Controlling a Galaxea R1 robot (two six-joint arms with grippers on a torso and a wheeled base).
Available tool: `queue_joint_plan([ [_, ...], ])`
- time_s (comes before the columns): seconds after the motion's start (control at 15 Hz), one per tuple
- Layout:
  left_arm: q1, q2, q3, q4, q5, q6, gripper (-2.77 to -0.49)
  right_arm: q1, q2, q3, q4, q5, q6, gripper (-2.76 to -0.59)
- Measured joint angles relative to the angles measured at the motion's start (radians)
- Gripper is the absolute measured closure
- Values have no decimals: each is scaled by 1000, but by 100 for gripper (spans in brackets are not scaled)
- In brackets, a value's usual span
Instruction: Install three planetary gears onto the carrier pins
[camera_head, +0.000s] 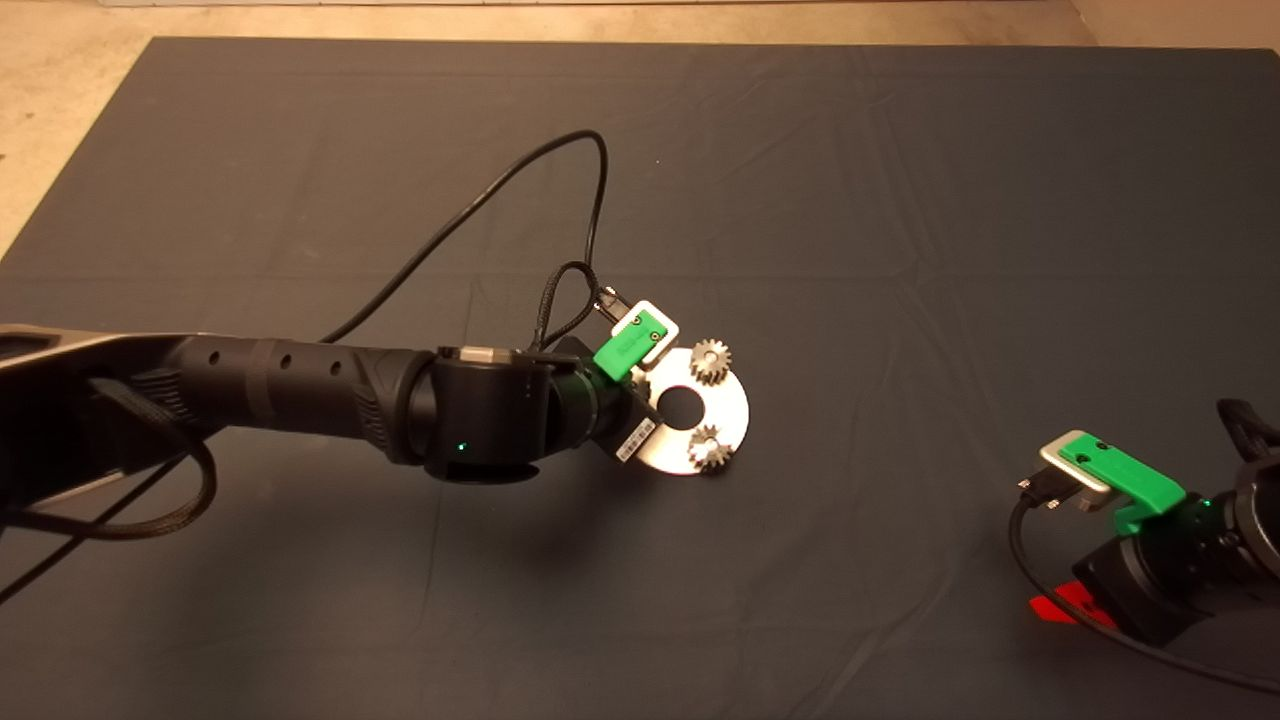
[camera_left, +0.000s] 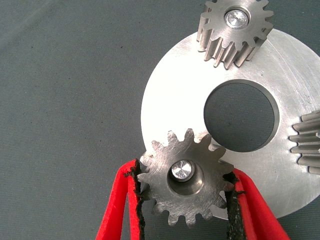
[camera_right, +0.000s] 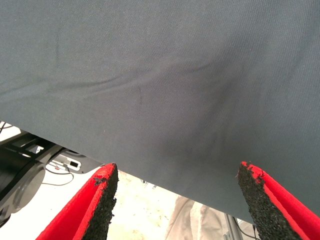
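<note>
The shiny silver disc (camera_head: 735, 415) with a round centre hole lies mid-mat. Two planetary gears (camera_head: 711, 360) (camera_head: 707, 447) sit on carrier pins on its far and near right side. My left gripper (camera_head: 640, 400) is over the disc's left part and hides the third gear in the head view. In the left wrist view, my left gripper (camera_left: 183, 172) is shut on the third gear (camera_left: 200, 195), a pad touching each side. A carrier pin's top (camera_left: 181, 170) shows inside that gear's bore. Another gear (camera_left: 235, 30) sits on its pin (camera_left: 236, 18) on the disc (camera_left: 170, 100).
My right gripper (camera_head: 1065, 605) is parked at the mat's lower right, its fingers (camera_right: 107, 180) wide apart over the mat's edge. Black cables loop above the left wrist (camera_head: 560, 180). Floor clutter shows past the mat edge (camera_right: 60, 165).
</note>
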Motion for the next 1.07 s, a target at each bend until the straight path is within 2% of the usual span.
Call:
queue_joint_plan([
  [0.27,4,0,0,4,0,7,-70,0,0,0,0,0,0,-176],
  [0.4,14,0,0,17,3,24,-70,0,0,0,0,0,0,-176],
  [1.07,19,1,0,23,3,32,-70,0,0,0,0,0,0,-176],
])
